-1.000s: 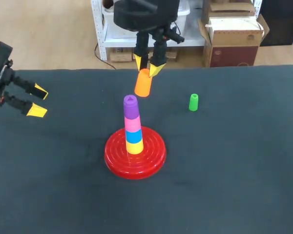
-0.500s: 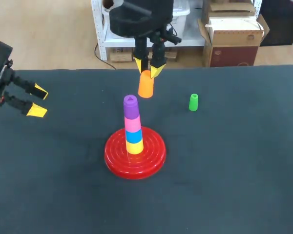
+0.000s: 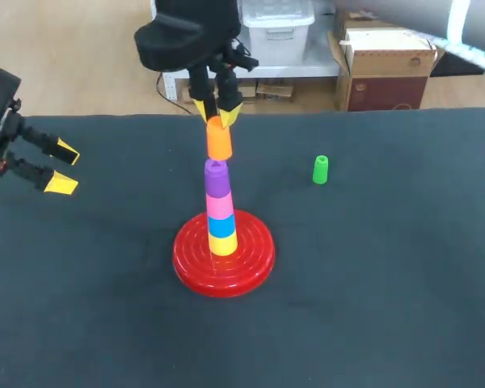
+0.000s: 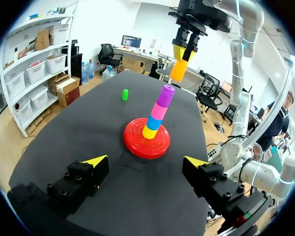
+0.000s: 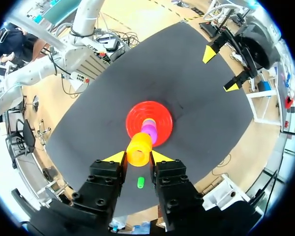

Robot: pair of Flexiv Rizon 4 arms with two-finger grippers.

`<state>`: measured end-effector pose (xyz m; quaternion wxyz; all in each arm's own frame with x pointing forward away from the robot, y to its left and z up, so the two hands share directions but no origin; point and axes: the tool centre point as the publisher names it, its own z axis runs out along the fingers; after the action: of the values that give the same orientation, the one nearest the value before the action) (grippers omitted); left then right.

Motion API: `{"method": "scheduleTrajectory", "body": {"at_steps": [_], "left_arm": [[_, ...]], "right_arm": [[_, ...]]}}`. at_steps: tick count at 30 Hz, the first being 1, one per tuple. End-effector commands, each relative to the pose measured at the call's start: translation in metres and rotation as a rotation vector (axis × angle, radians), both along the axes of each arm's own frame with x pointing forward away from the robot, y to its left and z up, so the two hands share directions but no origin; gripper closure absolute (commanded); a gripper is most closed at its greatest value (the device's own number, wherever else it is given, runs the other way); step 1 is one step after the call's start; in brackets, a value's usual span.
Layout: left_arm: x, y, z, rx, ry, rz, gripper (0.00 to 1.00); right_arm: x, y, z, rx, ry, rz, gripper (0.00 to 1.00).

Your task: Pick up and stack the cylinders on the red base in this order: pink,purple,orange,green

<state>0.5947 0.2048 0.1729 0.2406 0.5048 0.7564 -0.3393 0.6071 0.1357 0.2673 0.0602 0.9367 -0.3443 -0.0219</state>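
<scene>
The red base [image 3: 250,260] carries a stack of yellow, blue, pink and, topmost, the purple cylinder [image 3: 217,178]. My right gripper [image 3: 215,111] is shut on the orange cylinder [image 3: 218,139], holding it in the air just above the purple one. From the right wrist the orange cylinder [image 5: 139,149] sits between the yellow tips, over the purple cylinder [image 5: 150,131] and the red base [image 5: 137,115]. The green cylinder [image 3: 321,169] stands alone on the table to the right. My left gripper [image 3: 62,166] is open at the far left with nothing in it.
The black table [image 3: 372,267] spreads around the red base. In the left wrist view my left gripper [image 4: 144,161] is well above the table's near end, with the red base [image 4: 136,144] and the green cylinder [image 4: 125,94] ahead of it.
My right gripper has carried the orange cylinder to the left, from beside the stack to directly above the purple cylinder. The left arm has stayed where it was.
</scene>
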Motion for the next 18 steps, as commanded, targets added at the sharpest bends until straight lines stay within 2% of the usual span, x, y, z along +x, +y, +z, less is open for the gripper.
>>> {"method": "scheduleTrajectory", "body": {"at_steps": [1, 10, 18], "left_arm": [[0.002, 0.001, -0.001, 0.001, 0.002, -0.004, 0.00], [0.002, 0.001, -0.001, 0.001, 0.002, -0.004, 0.00], [0.002, 0.001, -0.001, 0.001, 0.002, -0.004, 0.00]], "right_arm": [[0.005, 0.005, -0.005, -0.026, 0.018, -0.004, 1.00], [0.011, 0.006, -0.016, -0.018, 0.004, -0.055, 1.00], [0.007, 0.004, -0.027, -0.014, 0.015, -0.065, 1.00]]}}
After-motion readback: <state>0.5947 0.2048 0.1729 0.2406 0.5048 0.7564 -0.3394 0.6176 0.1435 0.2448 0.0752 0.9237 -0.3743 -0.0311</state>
